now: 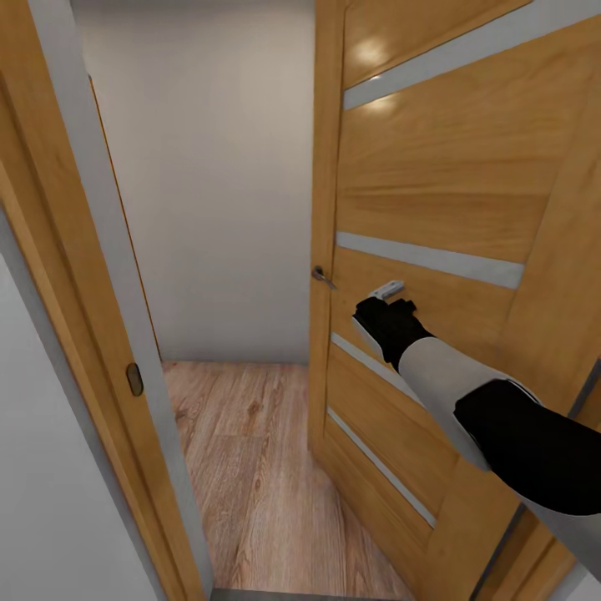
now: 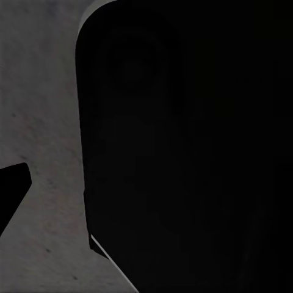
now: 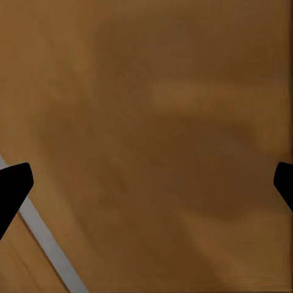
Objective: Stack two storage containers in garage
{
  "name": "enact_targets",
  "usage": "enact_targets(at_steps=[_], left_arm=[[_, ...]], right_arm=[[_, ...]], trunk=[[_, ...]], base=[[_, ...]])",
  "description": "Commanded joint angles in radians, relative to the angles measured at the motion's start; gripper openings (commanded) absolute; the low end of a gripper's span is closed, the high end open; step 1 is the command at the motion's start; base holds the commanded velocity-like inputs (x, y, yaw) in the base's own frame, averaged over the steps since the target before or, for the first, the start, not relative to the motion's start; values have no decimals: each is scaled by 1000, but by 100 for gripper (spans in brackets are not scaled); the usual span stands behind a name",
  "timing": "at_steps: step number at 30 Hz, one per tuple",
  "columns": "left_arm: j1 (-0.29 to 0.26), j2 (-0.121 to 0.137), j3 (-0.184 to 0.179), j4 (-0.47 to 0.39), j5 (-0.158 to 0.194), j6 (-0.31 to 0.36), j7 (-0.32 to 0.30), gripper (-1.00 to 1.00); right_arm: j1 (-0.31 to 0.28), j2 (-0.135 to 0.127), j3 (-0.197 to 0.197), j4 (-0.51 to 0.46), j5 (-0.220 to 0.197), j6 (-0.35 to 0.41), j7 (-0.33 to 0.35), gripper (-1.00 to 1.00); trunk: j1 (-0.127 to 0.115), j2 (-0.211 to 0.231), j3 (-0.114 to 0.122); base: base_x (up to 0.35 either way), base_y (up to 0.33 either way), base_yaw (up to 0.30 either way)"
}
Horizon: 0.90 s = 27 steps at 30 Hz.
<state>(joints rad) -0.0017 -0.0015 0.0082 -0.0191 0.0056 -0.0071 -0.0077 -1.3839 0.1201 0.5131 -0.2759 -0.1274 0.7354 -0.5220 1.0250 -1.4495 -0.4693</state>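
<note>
Doorway setting: a wood-panelled door (image 1: 434,250) with pale inlaid strips stands partly open, and past its free edge light wood-plank flooring (image 1: 250,451) runs to a plain pale wall (image 1: 217,167). The door frame (image 1: 83,275) stands well to the other side of the opening from the door. A small metal handle (image 1: 322,276) sits on the door's free edge.

Right gripper (image 1: 386,313): held against the door's face, just beside the handle and touching or nearly touching the panel. In the right wrist view its two dark fingertips (image 3: 13,186) sit wide apart at opposite edges with only door panel between them; it grasps nothing.

Left gripper: one dark fingertip (image 2: 12,195) is visible over a grey speckled surface (image 2: 43,122), beside a large dark body. Its opening cannot be determined.

Storage containers: not at this doorway; their location cannot be established here.

Handling assessment, from the task wording alone: open rigid bins, probably light and stiff, with smooth walls that may slip. Best taken by a rim or by opposite walls and kept level. For stacking, align squarely over the lower bin.
</note>
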Motion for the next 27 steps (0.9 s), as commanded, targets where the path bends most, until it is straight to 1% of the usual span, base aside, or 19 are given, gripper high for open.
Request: enact_targets(at_steps=[1,3,4,5,6,9,10,27], left_arm=[[0,0,1,-1,1,-1,-1,100],[0,0,1,-1,1,-1,-1,100],[0,0,1,-1,1,-1,-1,100],[0,0,1,-1,1,-1,-1,100],[0,0,1,-1,1,-1,-1,100],[0,0,1,-1,1,-1,-1,100],[0,0,1,-1,1,-1,-1,100],[0,0,1,-1,1,-1,-1,100]], right_arm=[[-1,-112,15,-2,25,19,-10,100],[-1,-94,14,-8,25,22,-8,100],[-1,-78,14,-11,25,23,-7,100],[-1,-45,13,-14,26,24,-7,100],[-1,-33,13,-15,26,24,-7,100],[-1,41,13,-18,26,25,-8,100],[-1,53,12,-18,26,24,-8,100],[1,54,9,-23,20,12,-4,100]], trunk=[[0,-1,-1],[0,-1,-1],[0,-1,-1],[0,-1,-1],[0,-1,-1],[0,-1,-1],[0,-1,-1],[0,-1,-1]], base=[[0,0,0],[0,0,0],[0,0,0],[0,0,0],[0,0,0],[0,0,0],[0,0,0],[0,0,0]])
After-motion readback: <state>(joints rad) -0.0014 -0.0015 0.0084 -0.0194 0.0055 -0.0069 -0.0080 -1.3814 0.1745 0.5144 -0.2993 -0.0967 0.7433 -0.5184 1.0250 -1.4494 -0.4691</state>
